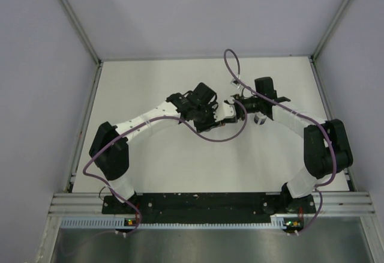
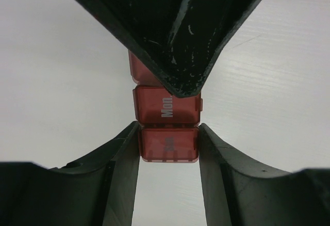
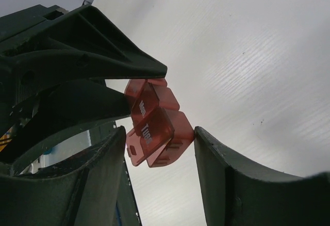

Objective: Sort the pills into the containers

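- While the containers [image 2: 167,110], a red-brown strip of three joined compartments, hang between the two arms over the middle of the table [image 1: 156,167], no compartment shows a pill in it.
- Two of its lids [image 3: 152,128] look closed: day labels read across the tops of the middle and far ones, and the one by the right gripper is tipped up.
- No pills show in any view, neither on the table nor in a claw, so I judge the sorting itself not yet begun.
- Left gripper [image 2: 168,130]: pressed tight on the end compartment of the strip, one finger on each side wall, carrying it.
- Right gripper [image 3: 160,130]: its jaws stand parted on either side of the opposite end compartment. One finger [image 3: 227,174] looks to be touching the plastic and the other lies just beside it. Whether it is pinching yet, I cannot tell.
- Seen from the wrists, the strip seems lifted clear of the table, with bare white surface behind it, though the overhead view hides it under the two wrists.
- Done, as far as can be seen: the strip is picked up and presented between both claws, with one lid open.
- Left, by my reading: steady the strip, open the other lids, find the pills, and drop them into their compartments, which is nearly the whole job.
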Action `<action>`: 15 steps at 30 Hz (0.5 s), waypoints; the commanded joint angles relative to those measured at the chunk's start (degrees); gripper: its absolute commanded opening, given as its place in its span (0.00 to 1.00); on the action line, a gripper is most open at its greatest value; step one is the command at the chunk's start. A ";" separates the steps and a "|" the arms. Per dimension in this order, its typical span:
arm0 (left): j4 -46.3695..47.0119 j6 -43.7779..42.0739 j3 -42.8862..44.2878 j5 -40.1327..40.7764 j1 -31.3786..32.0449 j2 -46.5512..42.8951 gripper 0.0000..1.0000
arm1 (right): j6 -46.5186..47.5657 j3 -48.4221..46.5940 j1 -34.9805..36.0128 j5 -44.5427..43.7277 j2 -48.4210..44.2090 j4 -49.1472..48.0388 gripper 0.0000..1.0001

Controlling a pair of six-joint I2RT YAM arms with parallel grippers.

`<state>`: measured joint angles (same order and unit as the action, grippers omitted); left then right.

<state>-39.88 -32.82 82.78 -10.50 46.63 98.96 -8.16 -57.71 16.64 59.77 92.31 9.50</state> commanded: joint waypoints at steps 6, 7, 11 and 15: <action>3.05 1.35 1.24 1.01 0.30 0.36 0.00 | 0.43 0.76 1.02 3.60 0.67 -1.68 0.52; 3.05 1.35 1.24 1.01 0.30 0.45 0.00 | 0.52 0.76 1.02 3.69 0.68 -1.59 0.52; 3.14 1.27 1.33 1.80 0.39 0.36 0.00 | 0.87 1.02 1.20 4.04 0.59 -1.41 0.50; 1.73 1.70 2.65 2.68 0.39 1.15 0.00 | 1.04 1.02 1.28 4.30 0.59 -1.32 0.47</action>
<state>-40.03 -32.25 82.83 -9.30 46.87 99.02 -8.01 -56.97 16.82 60.80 92.53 8.97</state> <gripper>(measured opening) 0.498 0.489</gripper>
